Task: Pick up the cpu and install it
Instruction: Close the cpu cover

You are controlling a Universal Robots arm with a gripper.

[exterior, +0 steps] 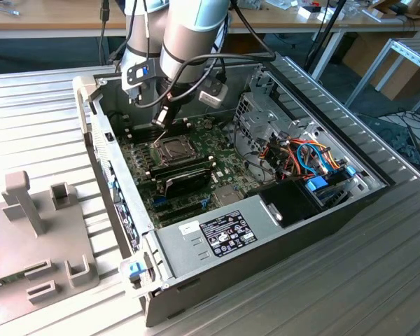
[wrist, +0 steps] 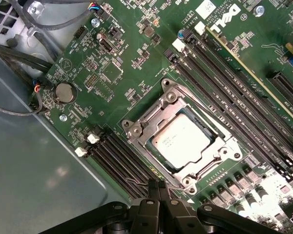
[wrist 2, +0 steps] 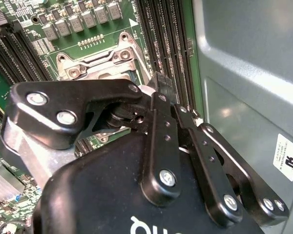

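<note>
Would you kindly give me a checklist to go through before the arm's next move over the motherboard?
1. Cpu in place: ok, it lies inside the frame in the first wrist view.
2. Cpu square to the frame: ok, their edges run parallel.
3. Frame latched down: cannot tell.
4. Gripper empty: ok, it is shut with nothing between its fingers.
5. Gripper off the cpu: ok, its tips are beside a corner of the frame, by the memory slots, apart from the cpu.
6. Cables away from the frame: ok, they lie well to the exterior view's right of it.
</note>
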